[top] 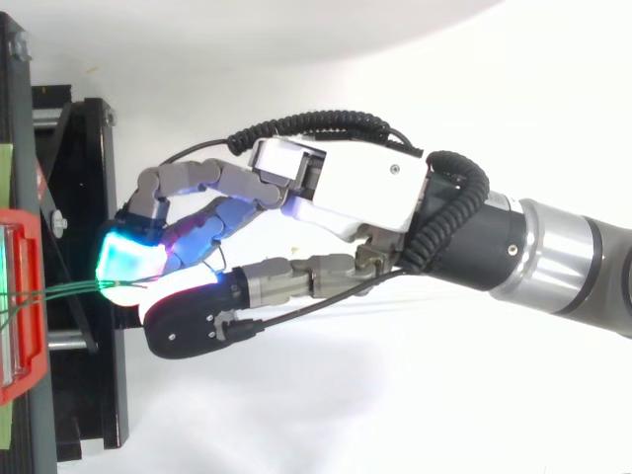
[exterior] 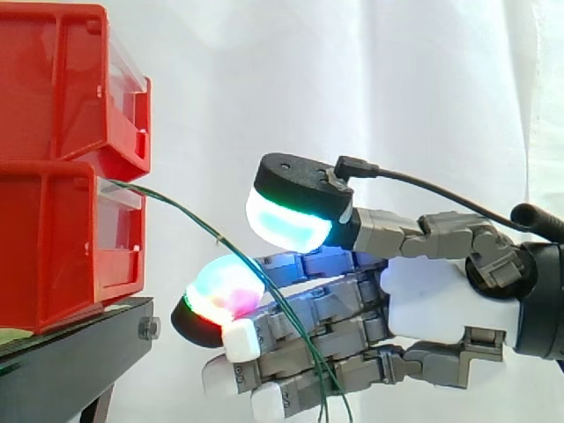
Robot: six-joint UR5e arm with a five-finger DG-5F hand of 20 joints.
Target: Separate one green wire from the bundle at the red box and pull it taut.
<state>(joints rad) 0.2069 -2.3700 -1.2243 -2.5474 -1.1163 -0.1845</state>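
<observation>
Two red bins are stacked at the left; the lower red bin [exterior: 53, 256] [top: 20, 306] has thin green wires [exterior: 176, 204] [top: 59, 290] coming out of its front. The wires arc right and down across the hand [exterior: 432, 300] [top: 346, 188], which reaches in from the right. They run through the gap between the thumb pad [exterior: 286, 220], glowing cyan and green above, and a finger pad [exterior: 225, 291], glowing red and magenta below. I see a small gap between those pads, and the fingers are bent toward the thumb. Below the hand the wires split into about three strands and hang down.
The upper red bin [exterior: 53, 88] overhangs the wires' exit. Both bins rest on a black stand [exterior: 79, 344] [top: 89, 395] just left of the fingertips. A white curtain fills the background behind the arm.
</observation>
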